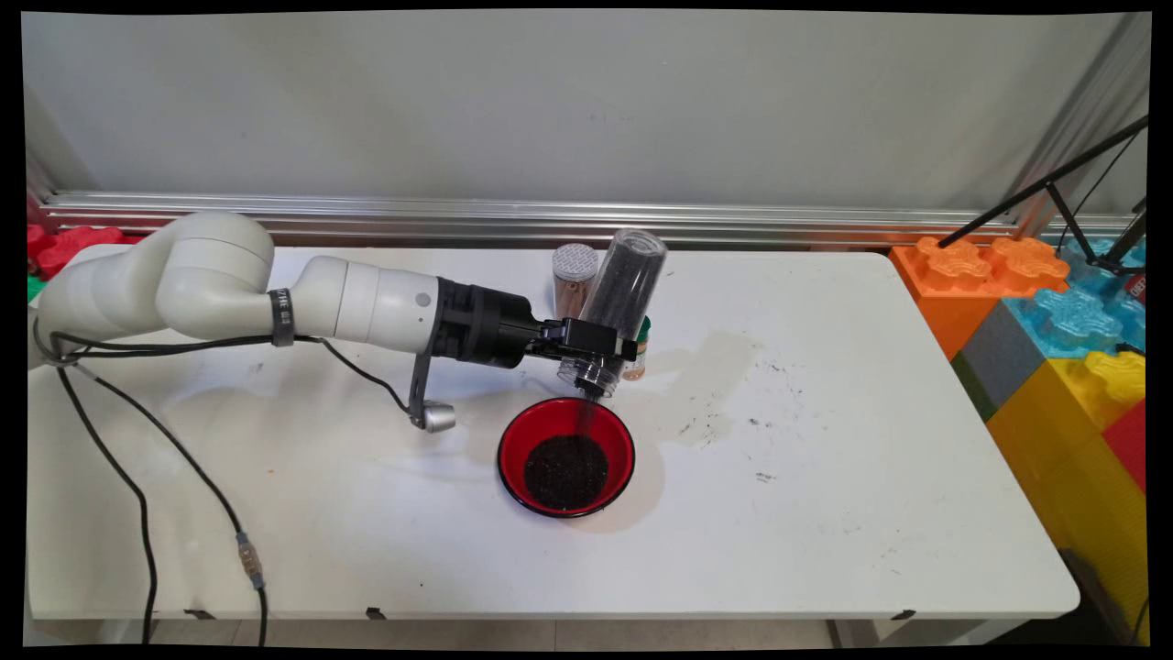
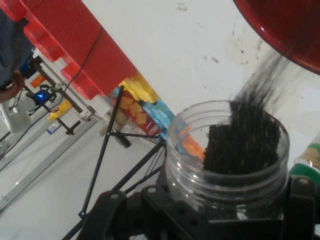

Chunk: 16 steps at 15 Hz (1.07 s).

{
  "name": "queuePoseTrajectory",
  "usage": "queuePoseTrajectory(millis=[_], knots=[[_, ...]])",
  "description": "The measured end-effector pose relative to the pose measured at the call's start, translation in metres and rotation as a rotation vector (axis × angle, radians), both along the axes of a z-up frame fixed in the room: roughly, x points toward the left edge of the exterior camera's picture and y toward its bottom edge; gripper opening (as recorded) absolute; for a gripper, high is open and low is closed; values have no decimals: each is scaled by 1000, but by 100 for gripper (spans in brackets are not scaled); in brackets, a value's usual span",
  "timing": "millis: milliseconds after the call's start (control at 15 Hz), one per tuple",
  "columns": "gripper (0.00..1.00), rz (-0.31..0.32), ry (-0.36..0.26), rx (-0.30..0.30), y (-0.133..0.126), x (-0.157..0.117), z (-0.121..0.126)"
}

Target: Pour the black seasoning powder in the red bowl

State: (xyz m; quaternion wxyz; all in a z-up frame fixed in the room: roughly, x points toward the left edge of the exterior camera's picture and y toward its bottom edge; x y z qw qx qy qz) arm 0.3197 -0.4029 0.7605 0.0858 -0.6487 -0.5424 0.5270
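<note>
- your gripper [image 1: 600, 349] is clamped around a clear plastic jar [image 1: 616, 307], near its open mouth; the jar is tipped mouth-down above the table [image 1: 825, 477].
- the jar is filled with dark granules [image 2: 243, 142], and a thin stream of them falls from the mouth into the red bowl [image 1: 566, 456] just below.
- a dark heap already lies in the bowl's bottom; the bowl sits on the table toward the near side, directly under the jar's mouth.
- in the hand view you see the jar's mouth [image 2: 227, 150] head-on, with the granules blurring as they leave it; the bowl's rim [image 2: 280, 30] is cut off at the top right corner.
- the fingers themselves are mostly hidden behind the jar in the hand view; only the black linkage [image 2: 145, 212] shows at the bottom.
- behind the jar stands a second jar with a perforated lid [image 1: 575, 275], brownish inside, partly covered by the held one.
- a small bottle with a green cap [image 1: 638, 353] peeks out just beside the gripper; most of it is hidden.
- dark specks [image 1: 761, 426] are scattered on the table to the right of the bowl.
- big coloured toy blocks [image 1: 1054, 330] stand past the table's right end, cut off by the edge.
</note>
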Motion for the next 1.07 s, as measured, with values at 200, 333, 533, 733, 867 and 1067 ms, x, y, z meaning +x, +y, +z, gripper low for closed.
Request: queuePoseTrajectory(millis=[200,333,533,733,867,1067], knots=[[0,-2,-1,-1,0,0,-1],[0,-4,-2,-1,0,0,-2],[0,-5,-2,-2,-1,0,-3],[0,-5,-1,-3,-2,0,-4],[0,-7,0,-5,-2,-1,-4],[0,-11,0,-8,-3,-1,-4]])
